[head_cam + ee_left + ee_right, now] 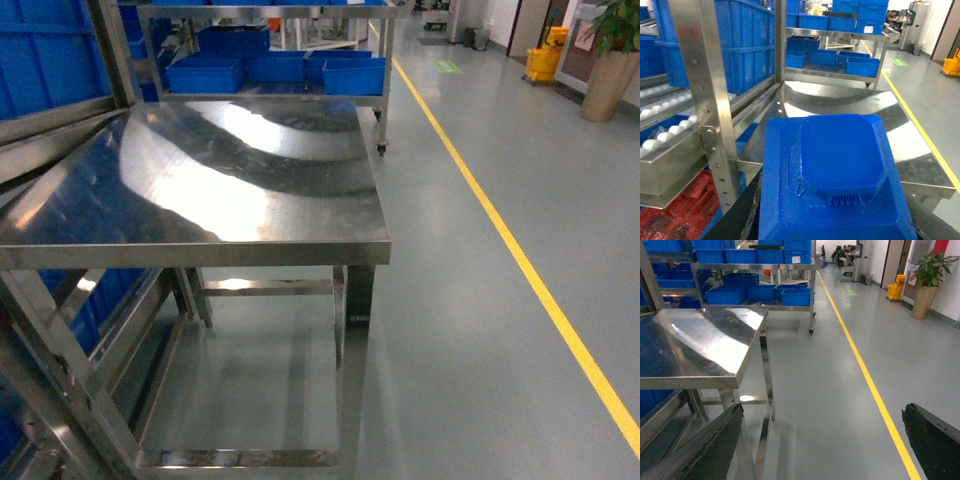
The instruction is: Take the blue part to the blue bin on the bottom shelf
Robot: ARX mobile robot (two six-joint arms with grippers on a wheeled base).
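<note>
In the head view we are seeing only the steel surface [200,180]; neither pincer is showing.

In the left wrist view we are carrying the blue part [840,175] in the left pincer [835,235], the part filling the space just ahead of it, fingers hidden beneath. It looks like stiff, light, ribbed printed plastic, so gripping its flat base edges suits it. The rack upright [705,100] stands to its left.

In the right wrist view the right pincer [820,440] is hanging spread wide, holding nothing.
</note>
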